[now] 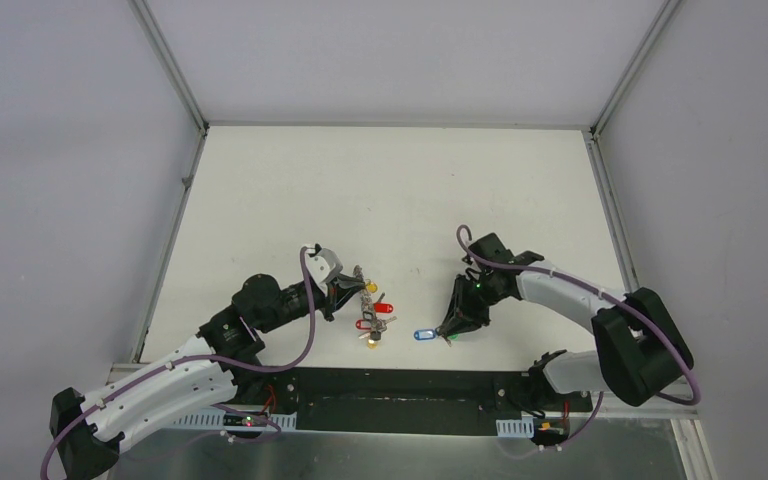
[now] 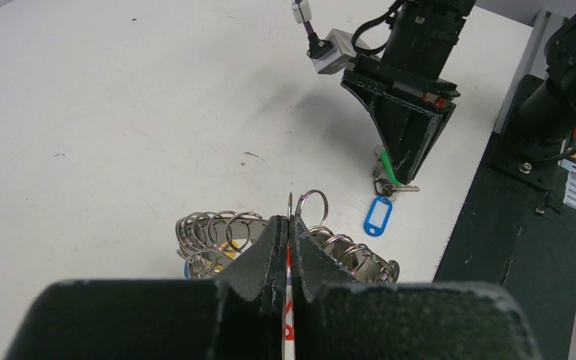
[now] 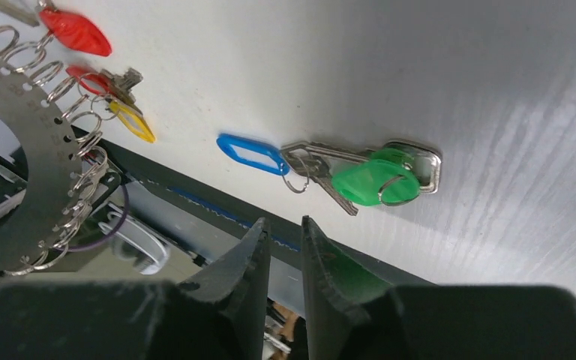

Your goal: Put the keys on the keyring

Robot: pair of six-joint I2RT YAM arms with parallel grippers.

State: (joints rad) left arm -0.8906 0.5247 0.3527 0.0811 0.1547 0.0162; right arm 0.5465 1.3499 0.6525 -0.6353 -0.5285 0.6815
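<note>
The keys (image 3: 330,154), one with a blue tag (image 3: 247,154) and one with a green tag (image 3: 371,180), lie flat and overlapping on the tabletop (image 3: 420,75), apart from the keyring (image 3: 37,150) on its right-arm side. The right tool (image 3: 285,225) hangs just over them, its jaws narrow and empty. A pinch on such flat pieces may skid them away or lift both at once. The left tool (image 2: 289,225) is clamped tight on the keyring's rim, and a knock could twist the keyring in that grip.

I'm looking into a robot lab test cell here: bare white table (image 1: 380,180), blank grey walls (image 1: 60,150) on aluminium framing (image 1: 170,65), two arms (image 1: 570,290) bolted to a black base plate (image 1: 390,385).
</note>
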